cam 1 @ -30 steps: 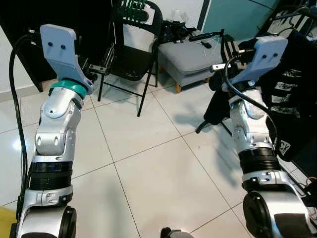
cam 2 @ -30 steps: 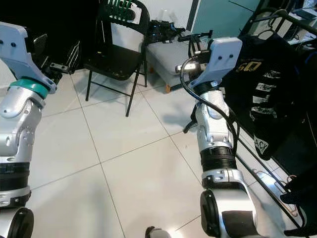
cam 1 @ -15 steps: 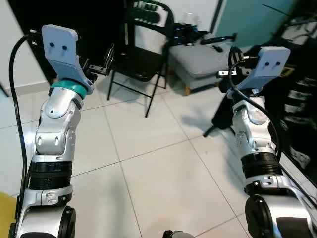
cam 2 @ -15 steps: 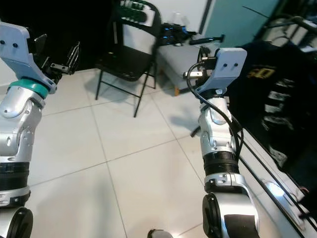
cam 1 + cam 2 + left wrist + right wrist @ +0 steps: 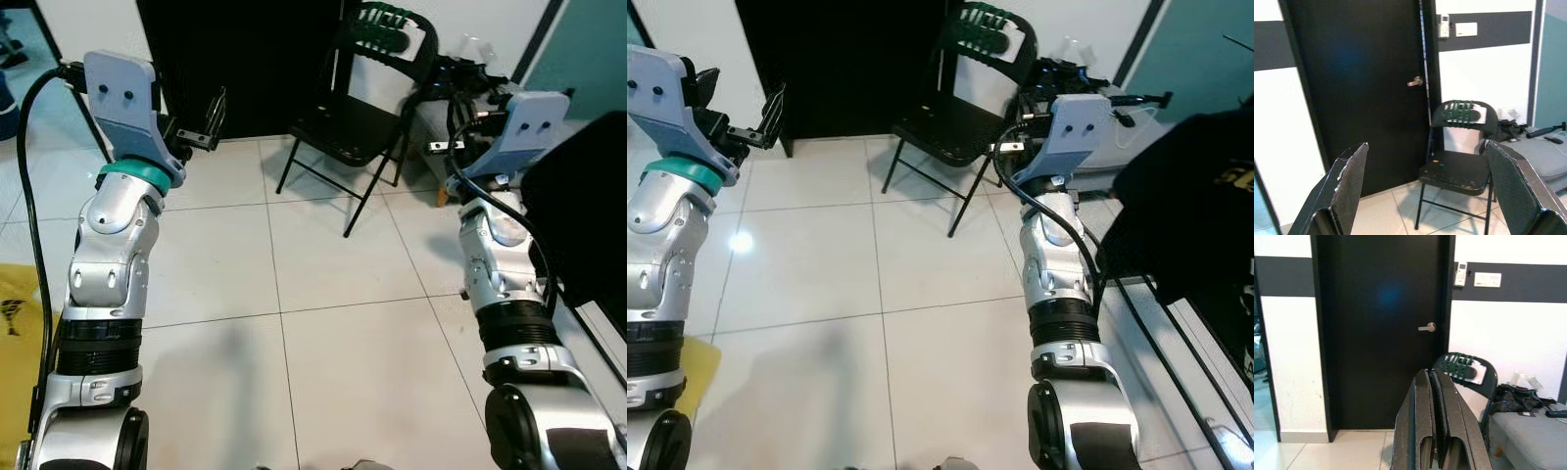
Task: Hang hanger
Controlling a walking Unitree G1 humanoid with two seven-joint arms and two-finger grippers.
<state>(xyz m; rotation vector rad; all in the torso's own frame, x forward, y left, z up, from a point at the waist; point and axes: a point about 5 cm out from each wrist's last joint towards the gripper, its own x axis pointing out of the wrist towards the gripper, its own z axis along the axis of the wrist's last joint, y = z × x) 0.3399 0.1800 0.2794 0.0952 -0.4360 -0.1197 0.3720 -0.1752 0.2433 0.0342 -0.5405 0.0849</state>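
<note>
White tiled floor (image 5: pixel 323 372), one black door (image 5: pixel 1366 88), one black folding metal chair (image 5: pixel 358 122) ahead of both grippers. We move left gripper (image 5: pixel 1425 196) spread, right gripper (image 5: pixel 1435 431) pressed together, empty.

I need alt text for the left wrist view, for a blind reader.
The open left end effector faces a black folding chair with green hangers on its backrest. A black door stands beside it.
</note>
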